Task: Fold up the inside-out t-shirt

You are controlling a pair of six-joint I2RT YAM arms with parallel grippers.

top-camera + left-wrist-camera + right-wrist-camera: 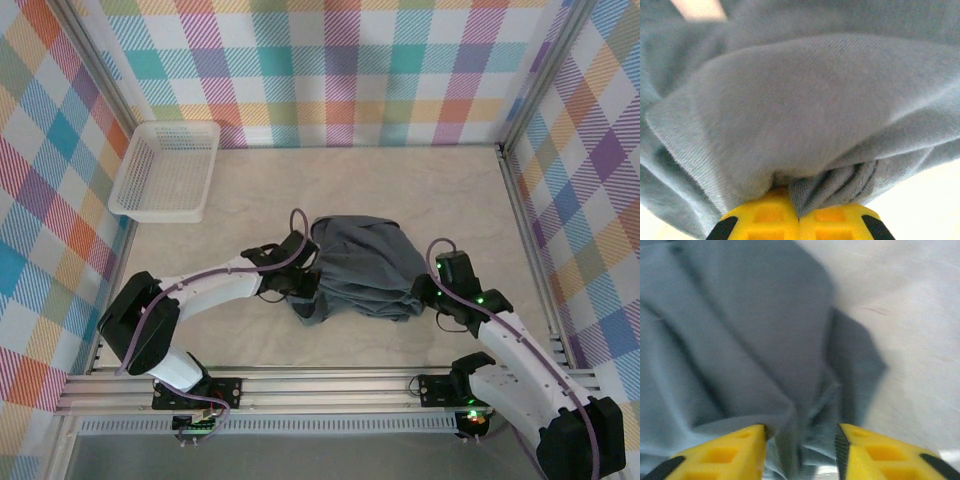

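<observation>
T-shirt (365,265) bunched mid counter (300,190). Left jaws clamped on a fold; right jaws apart, prob. straddling a ridge (blurry). Close right first, then lift both sides evenly, cloth taut.

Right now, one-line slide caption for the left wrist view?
Left gripper shut on a bunched edge of the inside-out t-shirt, which drapes ahead of it.
</observation>
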